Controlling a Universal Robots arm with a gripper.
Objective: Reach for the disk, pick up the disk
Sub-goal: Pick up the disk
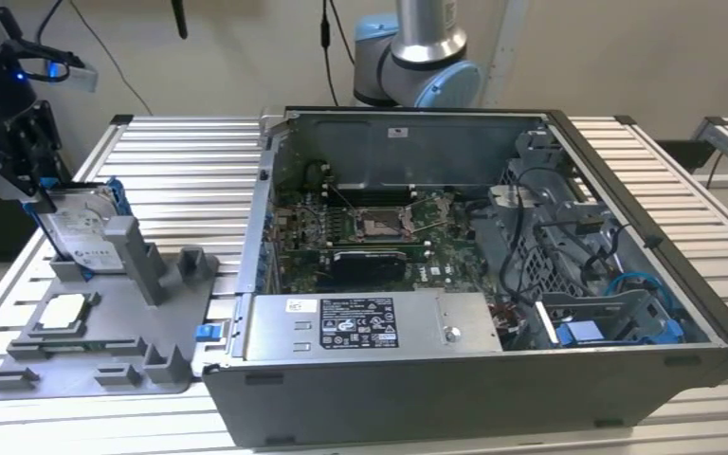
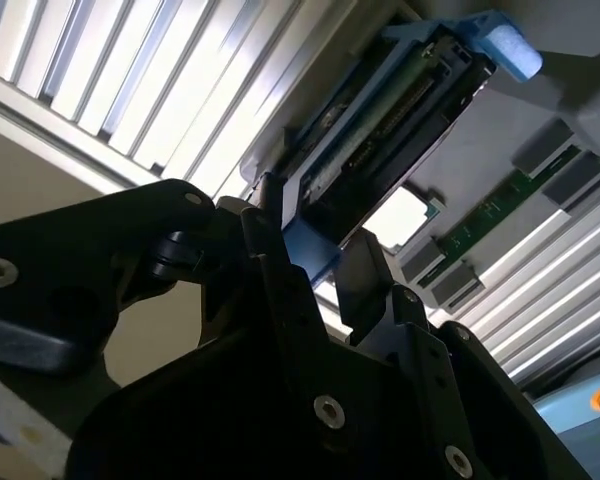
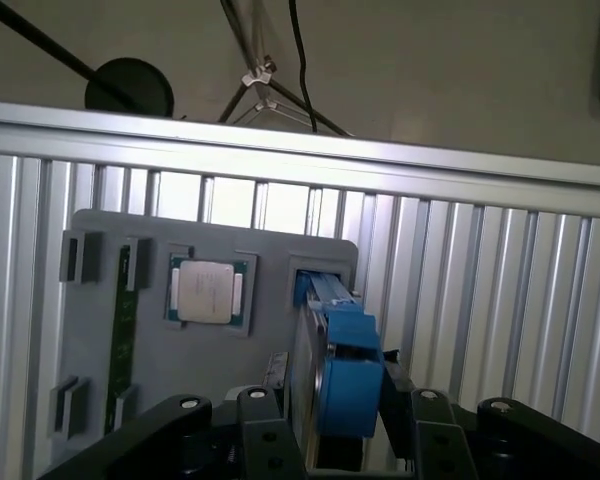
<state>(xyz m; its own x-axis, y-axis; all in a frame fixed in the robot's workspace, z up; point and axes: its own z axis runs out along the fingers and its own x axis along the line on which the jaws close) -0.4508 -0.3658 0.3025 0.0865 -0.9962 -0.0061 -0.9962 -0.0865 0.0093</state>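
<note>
The disk (image 1: 86, 232) stands on edge in a slot of the grey holder plate (image 1: 111, 332) at the exterior view's left, its white label facing out and its blue bracket along the edges. My gripper (image 1: 43, 201) is down over the disk's upper end. In both wrist views its black fingers press against the two sides of the disk (image 3: 345, 385) (image 2: 380, 130), with the blue bracket filling the gap. The gripper (image 3: 342, 425) (image 2: 315, 255) is shut on the disk, which still sits in its slot.
A small square silver chip (image 1: 63, 313) (image 3: 208, 292) lies in a recess of the same plate, beside a green memory stick (image 3: 123, 340). The open computer case (image 1: 465, 284) stands on the slatted metal table (image 1: 187, 161) at the exterior view's right. A second arm's base (image 1: 415, 66) rises behind it.
</note>
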